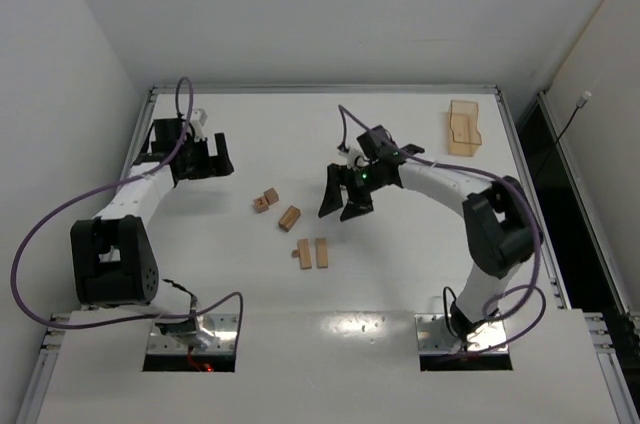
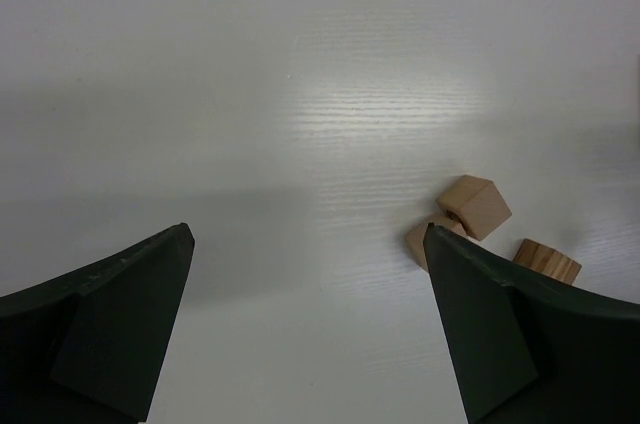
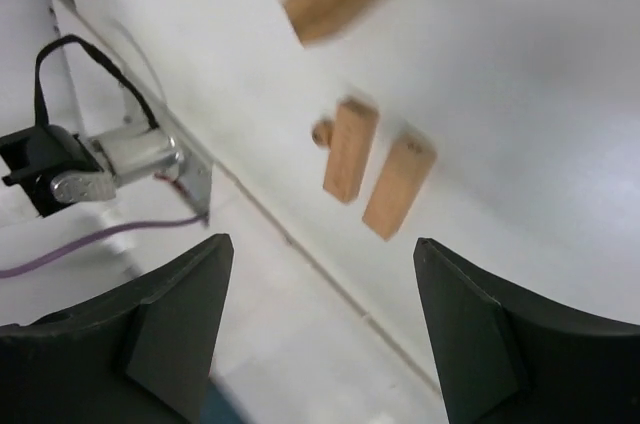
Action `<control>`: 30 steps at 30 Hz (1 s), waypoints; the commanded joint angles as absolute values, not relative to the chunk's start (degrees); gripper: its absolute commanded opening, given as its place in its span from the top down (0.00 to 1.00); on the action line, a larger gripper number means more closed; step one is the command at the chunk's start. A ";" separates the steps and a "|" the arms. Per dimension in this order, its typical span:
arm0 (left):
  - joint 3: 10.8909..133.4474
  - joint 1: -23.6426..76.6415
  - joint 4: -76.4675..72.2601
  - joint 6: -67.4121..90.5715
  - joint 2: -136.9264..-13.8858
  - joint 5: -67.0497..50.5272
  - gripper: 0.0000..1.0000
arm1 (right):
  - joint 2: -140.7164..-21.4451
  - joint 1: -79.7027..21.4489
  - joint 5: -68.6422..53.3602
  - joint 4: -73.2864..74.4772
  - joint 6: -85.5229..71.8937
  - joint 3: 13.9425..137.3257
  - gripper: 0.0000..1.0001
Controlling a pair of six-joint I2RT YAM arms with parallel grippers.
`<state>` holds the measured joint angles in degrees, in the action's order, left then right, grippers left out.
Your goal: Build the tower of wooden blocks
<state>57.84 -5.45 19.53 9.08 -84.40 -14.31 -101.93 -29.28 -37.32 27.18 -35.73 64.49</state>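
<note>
The wood blocks [image 1: 290, 217] lie loose near the middle of the table [image 1: 300, 124], none stacked into a standing tower; two small cubes [image 1: 265, 200] sit touching, and the left wrist view shows one cube [image 2: 478, 206] tilted against the other; just beside them is a short bar [image 1: 290, 217], and nearer the arms a pair of bars [image 1: 313, 252] lies side by side, close but apart, with a tiny rounded piece [image 3: 322, 132] against the left one. The wood is light tan, plain and square-edged, with faint grain on the end faces.

The right gripper [image 1: 340, 212] hovers just right of the bars, its dark jaws spread wide with nothing between them; the left gripper [image 1: 222, 154] sits well apart at the far left, its jaws likewise parted and empty.

The table is white and matt, with fine parallel lines in its finish and a soft glare patch; a thin metal frame [image 1: 320, 89] rims it; a translucent orange tray [image 1: 463, 128] rests near the far right corner. Plain white walls [image 1: 300, 4] enclose the table; purple cables [image 1: 40, 234] loop from both white-and-black arms.
</note>
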 commanded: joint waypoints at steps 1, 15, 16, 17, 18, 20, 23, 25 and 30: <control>55.56 -2.38 17.05 9.23 -80.16 -11.53 0.00 | -95.54 -32.15 -27.97 33.39 -25.15 70.83 0.29; 48.60 26.26 26.10 10.12 -60.91 0.80 0.00 | -88.96 -37.01 10.02 37.89 -9.06 71.38 0.32; 49.21 27.58 26.80 9.50 -60.91 0.18 0.00 | -88.16 -36.39 8.54 37.88 -7.92 70.06 0.34; 50.26 28.29 27.59 8.62 -60.91 -0.87 0.00 | -87.63 -35.26 6.87 37.88 -4.60 70.05 0.35; 50.27 28.30 28.99 8.61 -60.91 -0.88 0.00 | -87.02 -34.72 3.29 37.88 -3.00 69.53 0.35; 51.94 28.30 29.87 8.61 -60.91 0.69 0.00 | -84.91 -34.19 -2.00 37.18 4.78 68.91 0.35; 53.26 28.30 30.41 8.09 -61.61 2.20 0.00 | -80.62 -34.89 -15.34 36.47 17.34 67.59 0.33; 53.78 25.94 31.55 7.04 -61.61 -0.86 0.00 | -78.85 -35.60 -19.93 37.08 24.22 66.97 0.31; 53.79 19.53 32.96 6.24 -61.61 -10.08 0.00 | -72.54 -32.18 -39.61 45.95 62.86 63.75 0.29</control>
<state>51.70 22.70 31.44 7.46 -61.93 -3.86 -77.47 -34.35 -23.57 40.77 31.66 66.81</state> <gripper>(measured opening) 0.996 0.709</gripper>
